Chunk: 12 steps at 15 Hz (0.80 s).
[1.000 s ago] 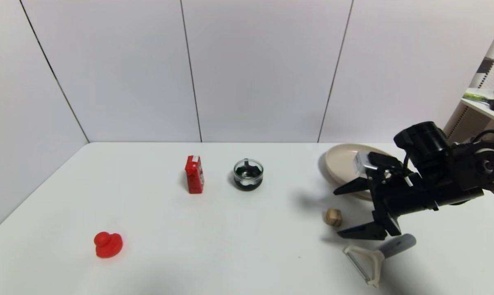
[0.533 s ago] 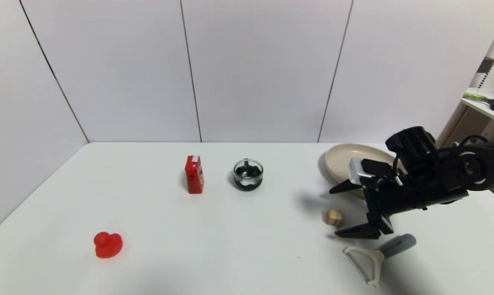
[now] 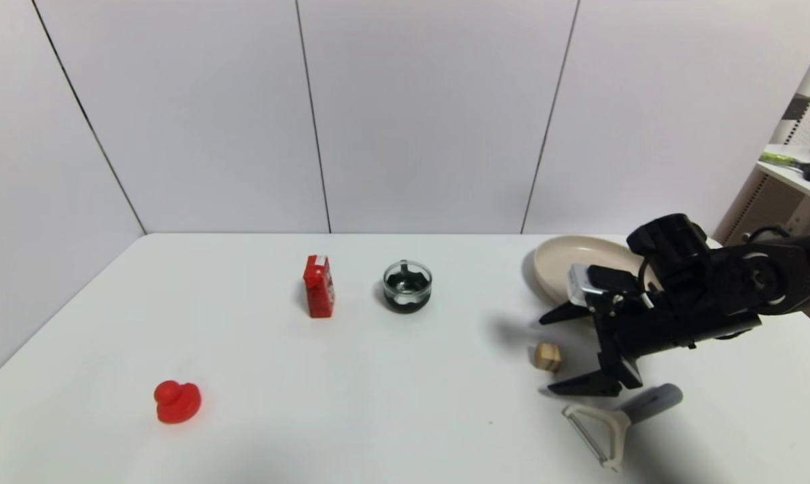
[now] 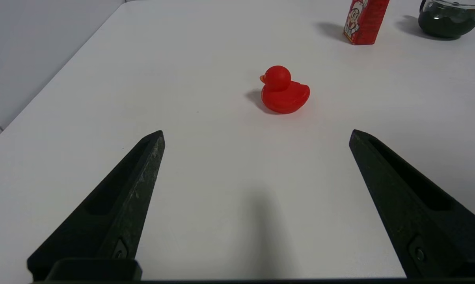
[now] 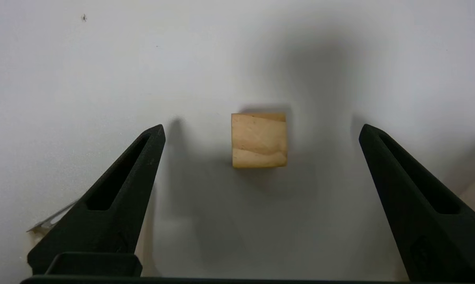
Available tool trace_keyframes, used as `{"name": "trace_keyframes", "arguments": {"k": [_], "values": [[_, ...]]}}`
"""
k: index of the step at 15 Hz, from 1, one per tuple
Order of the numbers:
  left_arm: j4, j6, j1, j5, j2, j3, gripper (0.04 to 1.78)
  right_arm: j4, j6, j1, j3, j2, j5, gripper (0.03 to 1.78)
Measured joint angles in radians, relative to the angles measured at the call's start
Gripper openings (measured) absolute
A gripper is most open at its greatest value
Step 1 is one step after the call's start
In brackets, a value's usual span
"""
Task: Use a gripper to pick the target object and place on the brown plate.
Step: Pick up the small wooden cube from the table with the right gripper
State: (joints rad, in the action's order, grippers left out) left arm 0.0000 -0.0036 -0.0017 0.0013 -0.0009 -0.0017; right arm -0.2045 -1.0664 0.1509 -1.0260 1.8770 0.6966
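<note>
The target object, a tiny tan wooden cube [image 3: 548, 357] with a darker stripe, lies on the white table right of centre. My right gripper [image 3: 550, 352] is open, its two black fingers spread wide on either side of the cube without touching it. In the right wrist view the cube [image 5: 259, 140] lies between the fingertips, level with them, and the gripper [image 5: 261, 130] is empty. The brown plate [image 3: 566, 264] stands behind the right gripper, partly hidden by the arm. My left gripper [image 4: 257, 134] is open and empty, parked well above the table's left front; it is out of the head view.
A white peeler with a grey handle [image 3: 616, 423] lies just in front of the right gripper. A red carton [image 3: 318, 286] and a small dark glass bowl [image 3: 407, 286] stand mid-table. A red duck [image 3: 176, 401] sits at the front left, also in the left wrist view [image 4: 284, 90].
My right gripper has moved down and a little left, lowering its open fingers around the cube. The cube and the other things have not moved.
</note>
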Motion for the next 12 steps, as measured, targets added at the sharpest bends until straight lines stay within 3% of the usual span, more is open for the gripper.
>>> {"name": "trace_keyframes", "arguments": {"k": [10,11,12], "values": [[0.0,0.0,0.0,0.0,0.0,0.0,1.69,0.0,0.005,0.009,-0.013,0.038,-0.003,1.7],[0.0,0.0,0.0,0.0,0.0,0.0,1.69,0.0,0.004,0.009,-0.017,0.043,-0.003,1.64],[0.0,0.0,0.0,0.0,0.0,0.0,1.69,0.0,0.004,0.009,-0.019,0.047,-0.003,1.46]]}}
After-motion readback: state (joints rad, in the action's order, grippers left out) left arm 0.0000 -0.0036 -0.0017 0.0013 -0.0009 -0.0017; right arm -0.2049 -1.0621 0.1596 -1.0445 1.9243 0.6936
